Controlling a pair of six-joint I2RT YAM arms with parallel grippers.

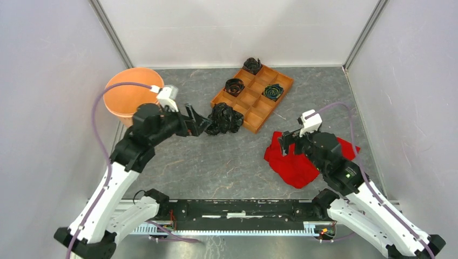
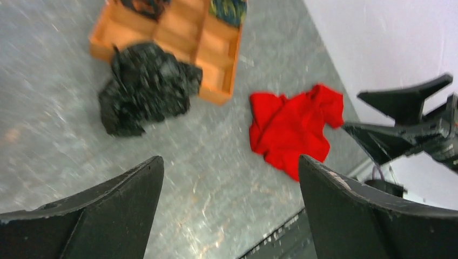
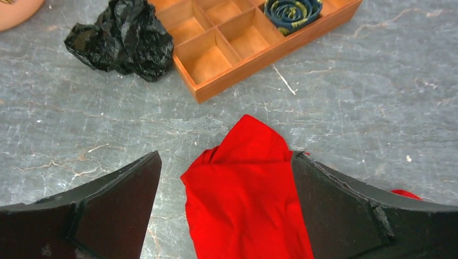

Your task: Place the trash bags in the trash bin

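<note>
A crinkly black trash bag wad point(image 1: 226, 118) lies on the grey table against the near left corner of the orange tray. It also shows in the left wrist view point(image 2: 146, 86) and the right wrist view point(image 3: 119, 40). The round terracotta trash bin point(image 1: 127, 97) stands at the far left, behind my left arm; only its edge point(image 3: 13, 8) shows in the right wrist view. My left gripper point(image 1: 202, 125) is open and empty, just left of the wad, with bare table between its fingers point(image 2: 229, 162). My right gripper point(image 1: 287, 140) is open and empty over the red cloth point(image 3: 227, 156).
A flat orange tray with square compartments point(image 1: 254, 105) sits at the back centre and holds three dark rolled items. A red cloth point(image 1: 294, 162) lies at the right under my right gripper. Grey walls close in both sides and the back.
</note>
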